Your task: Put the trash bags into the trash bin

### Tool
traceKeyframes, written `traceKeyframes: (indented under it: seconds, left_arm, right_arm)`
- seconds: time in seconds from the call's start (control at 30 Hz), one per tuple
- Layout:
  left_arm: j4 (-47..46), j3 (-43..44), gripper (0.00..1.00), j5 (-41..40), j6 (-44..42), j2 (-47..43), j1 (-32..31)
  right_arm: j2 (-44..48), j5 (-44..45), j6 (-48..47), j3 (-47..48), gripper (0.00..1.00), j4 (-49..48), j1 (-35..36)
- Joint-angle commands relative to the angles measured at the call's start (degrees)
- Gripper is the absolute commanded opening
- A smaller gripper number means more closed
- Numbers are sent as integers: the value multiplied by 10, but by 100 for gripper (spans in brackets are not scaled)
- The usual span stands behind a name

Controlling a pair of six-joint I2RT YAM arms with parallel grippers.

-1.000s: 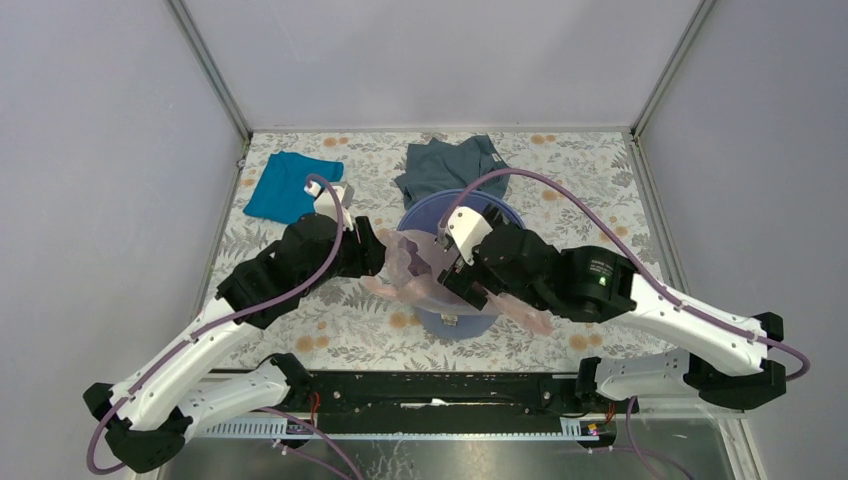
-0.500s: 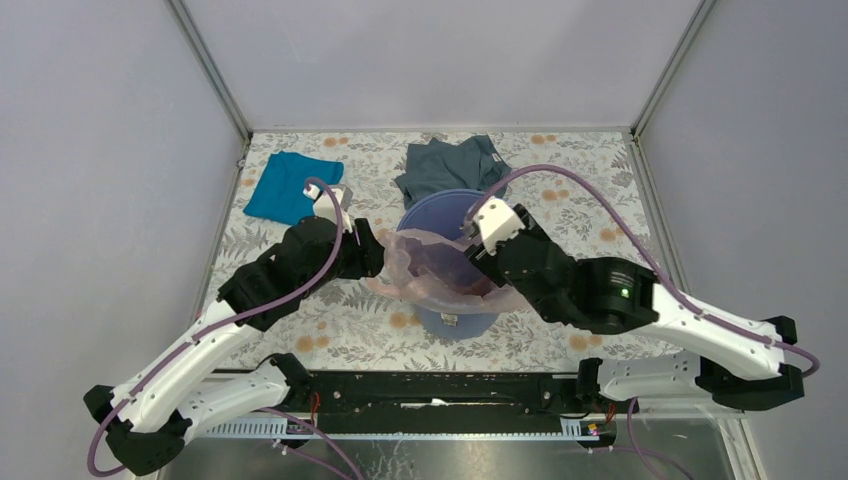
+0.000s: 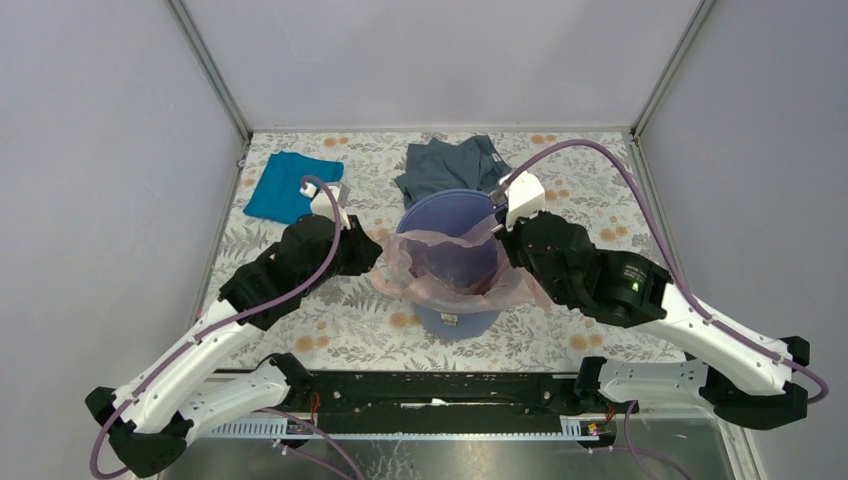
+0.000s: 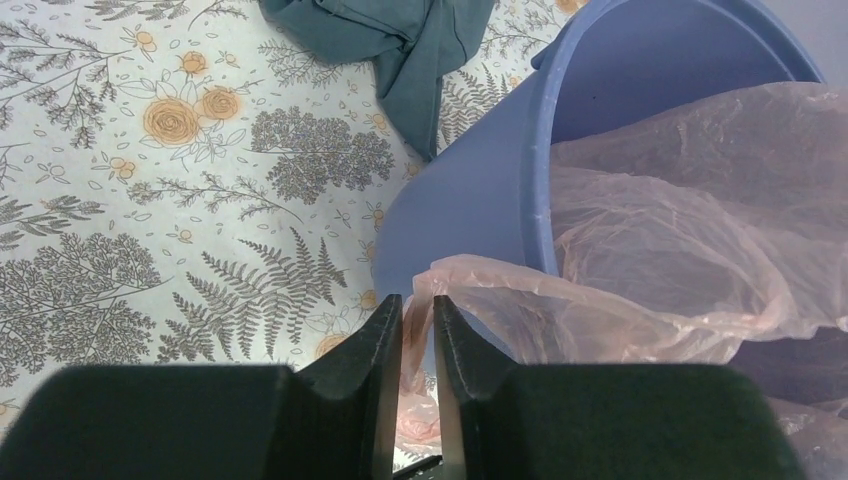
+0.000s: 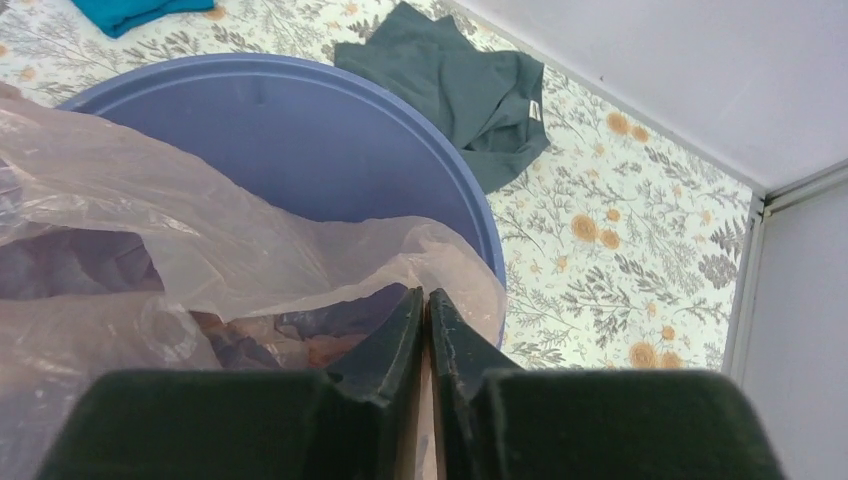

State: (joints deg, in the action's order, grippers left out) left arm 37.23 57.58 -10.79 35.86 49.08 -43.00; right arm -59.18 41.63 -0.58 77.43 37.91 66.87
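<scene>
The blue-violet trash bin (image 3: pixel 455 203) stands mid-table. The pale pink trash bag (image 3: pixel 443 272) is stretched across its near half, sagging inside and spilling over the rim on both sides. My left gripper (image 3: pixel 374 262) sits at the bin's left side. In the left wrist view the left gripper (image 4: pixel 415 303) has its jaws close together, with the bag's (image 4: pixel 680 220) left edge pinched between them outside the bin wall (image 4: pixel 480 190). My right gripper (image 3: pixel 498 232) is at the right rim. The right wrist view shows the right gripper (image 5: pixel 425 293) shut on the bag's (image 5: pixel 150 200) edge, just inside the bin (image 5: pixel 300 130).
A grey-blue garment (image 3: pixel 450 165) lies crumpled just behind the bin. A teal cloth (image 3: pixel 290 187) lies at the back left. Metal frame posts and grey walls close the table on the left, right and back. The arm bases run along the near edge.
My right gripper swung from over the bin's middle to its right rim and shut on the bag, spreading the film across the mouth. The left jaws narrowed onto the bag's left edge.
</scene>
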Motion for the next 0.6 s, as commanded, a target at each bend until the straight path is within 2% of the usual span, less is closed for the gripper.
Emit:
traceKeyframes:
  seconds: [0.0,0.07,0.23,0.57]
  left_arm:
    - [-35,0,17,1,-6,-3,7]
    - [-38,-1,11,-3,-8,0,9]
    - [-48,-1,0,-20,-13,5,11]
    - [-59,17,0,-67,-68,41,18]
  right_arm:
    - [0,-68,17,-2,9,-40,-54]
    - [-7,-78,18,-1,1,-47,-72]
    - [-29,-85,21,0,0,-70,-106]
    - [-101,-165,53,36,0,-93,-235]
